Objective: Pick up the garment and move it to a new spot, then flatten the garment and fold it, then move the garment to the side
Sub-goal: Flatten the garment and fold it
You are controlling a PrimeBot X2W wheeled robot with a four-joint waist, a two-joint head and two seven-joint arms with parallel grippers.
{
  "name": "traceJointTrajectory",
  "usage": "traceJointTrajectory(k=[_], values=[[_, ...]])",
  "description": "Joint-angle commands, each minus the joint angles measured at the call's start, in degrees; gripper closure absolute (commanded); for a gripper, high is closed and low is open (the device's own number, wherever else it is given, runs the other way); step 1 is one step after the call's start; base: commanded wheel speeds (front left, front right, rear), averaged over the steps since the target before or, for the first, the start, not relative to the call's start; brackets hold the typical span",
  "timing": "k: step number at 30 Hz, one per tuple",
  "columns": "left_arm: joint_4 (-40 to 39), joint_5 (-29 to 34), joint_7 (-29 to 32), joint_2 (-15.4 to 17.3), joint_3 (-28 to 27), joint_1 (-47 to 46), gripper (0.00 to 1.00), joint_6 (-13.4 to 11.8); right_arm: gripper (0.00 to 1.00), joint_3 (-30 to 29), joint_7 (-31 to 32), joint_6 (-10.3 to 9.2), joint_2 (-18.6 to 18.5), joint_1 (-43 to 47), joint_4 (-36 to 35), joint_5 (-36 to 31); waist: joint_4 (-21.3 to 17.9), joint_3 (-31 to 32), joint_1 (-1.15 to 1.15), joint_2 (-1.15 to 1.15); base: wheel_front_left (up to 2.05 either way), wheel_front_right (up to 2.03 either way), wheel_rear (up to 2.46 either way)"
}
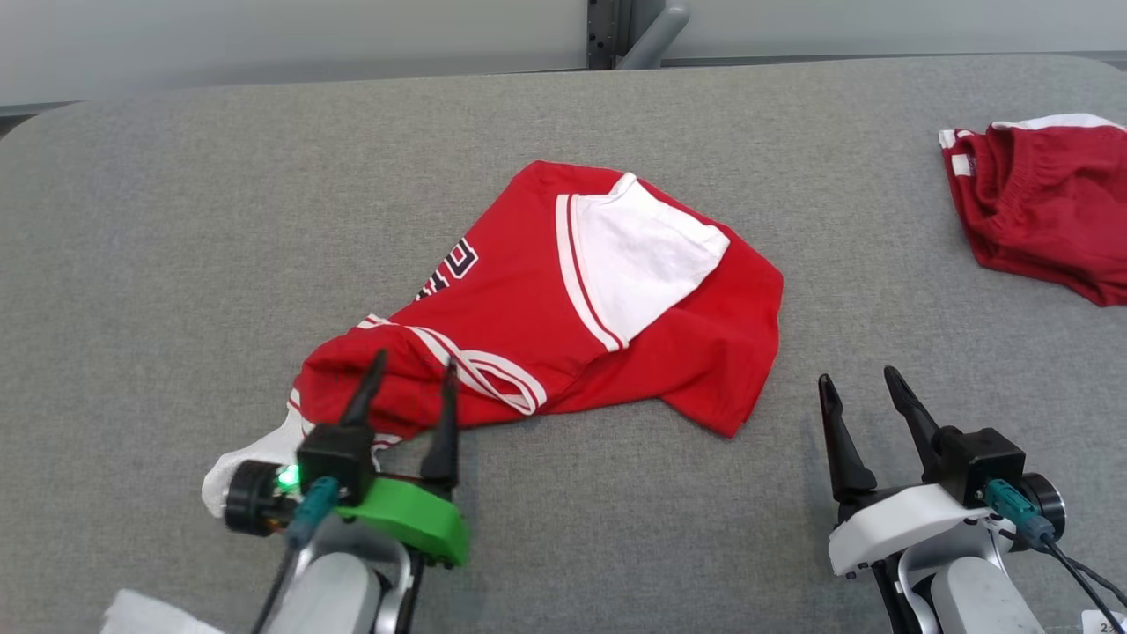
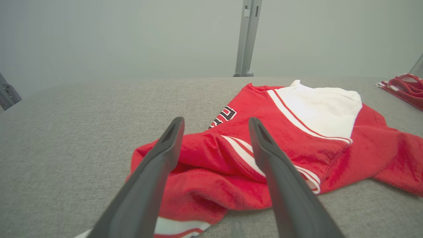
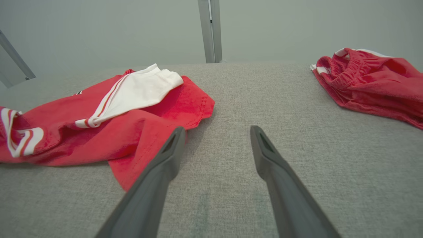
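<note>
Two pincers (image 1: 416, 357) (image 1: 858, 374), one jersey (image 1: 528, 308), one shorts (image 1: 1048, 211)

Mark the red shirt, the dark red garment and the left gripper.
red shirt (image 1: 519, 304): head view, red chest fabric.
dark red garment (image 1: 1048, 220): head view, fabric below its elastic waistband.
left gripper (image 1: 416, 359): head view, midway between its open fingertips.

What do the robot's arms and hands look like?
Both have two long, dark, pointy fingers, a black block, a teal plug and a pale forearm. The left end effector has a green bracket and a glowing green light; the right end effector has a white bracket and black cable.
</note>
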State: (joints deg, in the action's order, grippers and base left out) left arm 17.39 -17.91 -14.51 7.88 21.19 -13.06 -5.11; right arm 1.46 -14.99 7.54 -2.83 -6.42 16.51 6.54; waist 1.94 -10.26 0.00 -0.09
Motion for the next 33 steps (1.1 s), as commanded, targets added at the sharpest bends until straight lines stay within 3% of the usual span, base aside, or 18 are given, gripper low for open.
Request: traceJointTrajectory(k=[1,5,9,17,23,24,26,27,33], values=[[0.85,0.74,0.79,-0.46,1.71,-1.43,0.0,1.21,0.0,0.2,-0.17,-0.11,-0.13,-0.47,0.11,0.23,-1.0,-0.12,0.0,0.09,0.0,0.0,0.0],[4.83,2.8,2.66,-2.13,7.0,-4.77,0.0,4.27,0.0,0.53,-0.19,-0.11,-0.14,-0.85,0.02,0.36,-2.77,-0.68,0.0,0.09,0.0,0.0,0.0],[10.27,3.44,3.12,-3.1,9.52,-8.67,0.0,5.59,0.0,0.92,-0.21,-0.11,-0.14,-1.02,-0.17,0.56,-4.45,-1.57,0.0,0.09,0.0,0.0,0.0],[20.23,4.8,3.88,-3.97,12.39,-14.85,0.0,6.65,0.0,1.2,-0.23,-0.11,-0.12,-1.69,-0.32,1.18,-6.74,-3.04,0.0,0.09,0.0,0.0,0.0],[25.56,5.25,3.29,-4.28,13.36,-17.97,0.0,5.72,0.0,0.94,-0.24,-0.11,-0.12,-1.91,-0.64,1.47,-7.15,-3.65,0.0,0.09,0.0,0.0,0.0],[26.12,5.2,3.07,-4.32,13.23,-18.62,0.18,5.27,0.0,0.87,-0.24,-0.11,-0.13,-1.94,-0.68,1.52,-7.13,-3.71,0.0,0.09,0.0,0.0,0.0],[26.75,4.53,2.13,-4.47,12.62,-19.62,0.84,4.34,0.0,0.73,-0.24,-0.11,-0.12,-2.0,-0.84,1.61,-7.0,-3.81,0.0,0.09,0.0,0.0,0.0],[26.75,4.33,1.63,-4.52,12.35,-20.02,1.0,3.92,0.0,0.63,-0.25,-0.11,-0.12,-2.0,-0.91,1.59,-6.86,-3.83,0.0,0.09,0.0,0.0,0.0],[24.61,2.96,-0.3,-3.03,9.12,-23.51,1.0,2.07,0.0,0.16,-0.24,-0.11,-0.13,-1.79,-1.03,1.6,-5.53,-3.67,0.0,0.09,0.0,0.0,0.0]])
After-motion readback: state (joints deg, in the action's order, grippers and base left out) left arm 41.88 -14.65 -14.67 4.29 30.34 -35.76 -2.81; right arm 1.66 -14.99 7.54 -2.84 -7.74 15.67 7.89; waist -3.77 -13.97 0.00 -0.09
